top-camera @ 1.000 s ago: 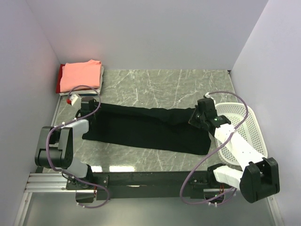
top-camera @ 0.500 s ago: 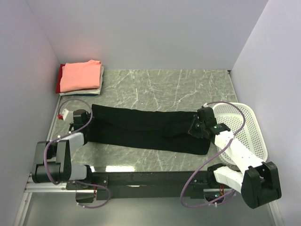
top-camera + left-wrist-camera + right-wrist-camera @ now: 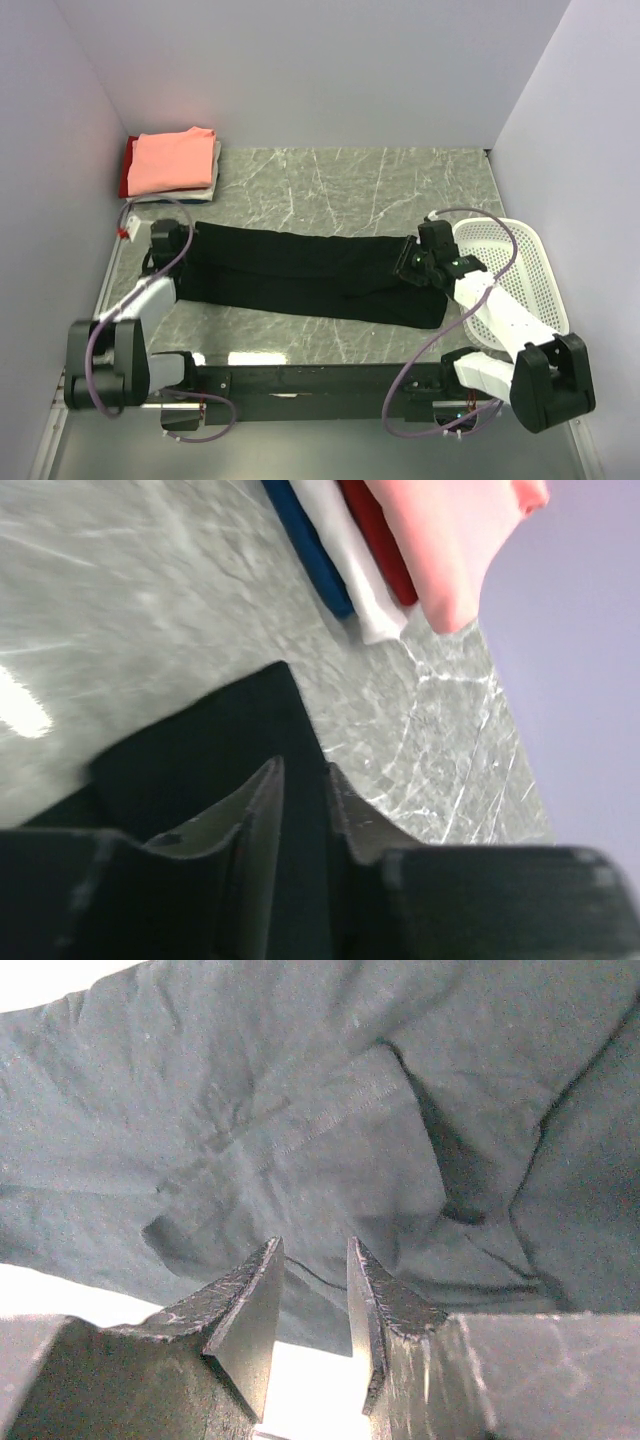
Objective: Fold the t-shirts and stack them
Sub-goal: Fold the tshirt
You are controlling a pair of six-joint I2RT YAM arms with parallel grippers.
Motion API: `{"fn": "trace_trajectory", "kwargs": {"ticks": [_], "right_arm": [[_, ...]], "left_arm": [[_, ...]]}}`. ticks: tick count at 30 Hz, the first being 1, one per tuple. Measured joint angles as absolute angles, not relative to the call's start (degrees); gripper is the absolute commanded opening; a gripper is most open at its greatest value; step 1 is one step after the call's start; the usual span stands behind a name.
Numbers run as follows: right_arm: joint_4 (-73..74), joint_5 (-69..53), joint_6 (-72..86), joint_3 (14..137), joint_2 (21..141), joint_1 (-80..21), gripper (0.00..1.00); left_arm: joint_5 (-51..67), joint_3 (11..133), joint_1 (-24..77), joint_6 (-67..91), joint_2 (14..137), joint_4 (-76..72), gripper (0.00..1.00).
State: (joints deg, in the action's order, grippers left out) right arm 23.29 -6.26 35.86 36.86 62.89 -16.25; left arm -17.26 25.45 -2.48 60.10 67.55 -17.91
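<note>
The large black t-shirt (image 3: 310,275) lies on the table as a long folded band, left to right. My left gripper (image 3: 165,245) hovers at its left end. In the left wrist view that gripper (image 3: 304,765) is open, a narrow gap between the fingers, with the black cloth (image 3: 230,730) just below. My right gripper (image 3: 420,262) sits over the shirt's right end. Seen from the right wrist, it (image 3: 313,1243) is open above the wrinkled cloth (image 3: 300,1110) with nothing between its fingers. A salmon-pink shirt (image 3: 175,158) tops a folded stack at the back left.
Under the pink shirt (image 3: 440,540) the stack shows red (image 3: 380,540), white (image 3: 350,570) and blue (image 3: 310,550) layers. A white mesh basket (image 3: 520,260) stands at the right edge beside the right arm. Walls close in the marble table (image 3: 350,180) on three sides.
Both grippers were shut on the black shirt's ends and have opened, letting it go. The shirt settled flat into a neater band. The left gripper drew back to the left.
</note>
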Motion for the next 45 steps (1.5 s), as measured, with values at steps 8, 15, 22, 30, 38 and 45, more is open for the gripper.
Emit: {"fn": "trace_trajectory", "kwargs": {"ticks": [8, 15, 22, 30, 38, 45], "right_arm": [[20.4, -5.7, 36.0, 40.1, 68.0, -16.3, 0.4], [17.0, -4.8, 36.6, 43.0, 77.0, -16.2, 0.4], [15.8, -5.2, 36.6, 42.9, 82.1, -16.1, 0.41], [12.2, -8.3, 36.8, 38.3, 81.8, -16.1, 0.4], [11.0, -11.4, 38.6, 32.2, 74.2, -20.9, 0.39], [14.5, -10.4, 40.0, 30.4, 64.9, -22.9, 0.45]], "left_arm": [[-15.9, 37.5, 2.8, 60.8, 83.7, -12.1, 0.13], [-14.4, 39.0, 3.0, 64.8, 89.4, -3.4, 0.06], [-8.5, 33.1, -5.4, 70.4, 84.9, -3.5, 0.01], [-10.2, 25.6, -10.1, 71.3, 71.4, 5.1, 0.21], [-10.2, 29.5, -10.3, 66.7, 66.4, 11.2, 0.3], [-5.5, 36.8, -3.8, 57.5, 65.5, 9.1, 0.47]]}}
